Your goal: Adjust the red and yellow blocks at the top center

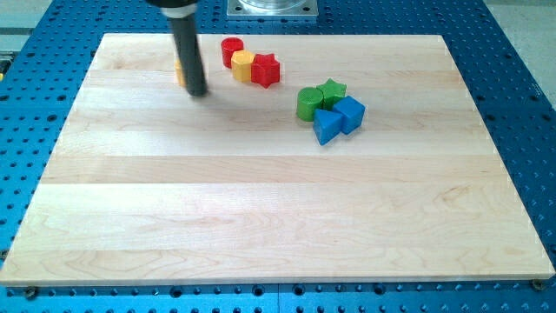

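Note:
A red cylinder (231, 50), a yellow block (242, 65) and a red star-shaped block (266, 70) lie touching in a short row at the view's top centre on the wooden board (278, 217). My tip (197, 91) rests on the board to the left of this row, apart from it. A small yellow-orange block (178, 72) shows partly behind the rod, on its left side.
A green cylinder (308, 103), a green star-shaped block (333, 90), a blue triangular block (327, 126) and a blue cube (350, 114) cluster right of centre. The board lies on a blue perforated table (521, 104). A metal mount (273, 8) stands at the top edge.

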Robot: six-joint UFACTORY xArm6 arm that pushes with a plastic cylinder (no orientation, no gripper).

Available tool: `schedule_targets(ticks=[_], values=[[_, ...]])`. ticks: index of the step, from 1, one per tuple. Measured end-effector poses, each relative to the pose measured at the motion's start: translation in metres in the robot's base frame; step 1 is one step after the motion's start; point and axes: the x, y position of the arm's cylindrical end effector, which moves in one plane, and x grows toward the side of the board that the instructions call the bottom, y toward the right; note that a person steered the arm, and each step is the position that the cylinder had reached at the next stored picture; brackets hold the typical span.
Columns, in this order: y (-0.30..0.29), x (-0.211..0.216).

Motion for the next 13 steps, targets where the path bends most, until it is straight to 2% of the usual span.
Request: schedule_targets(ticks=[1,2,3,5,6,7,8,9,10,11,13], values=[[-0.068,0.008],[-0.057,-0.024],[0.030,-0.038],[-0.041,-0.047],[-0.036,-0.130],[-0.028,-0.136],[0.016,-0.135],[0.085,-0.135],[0.109,-0.130],[0.198,-0.126],[0.208,-0.089]])
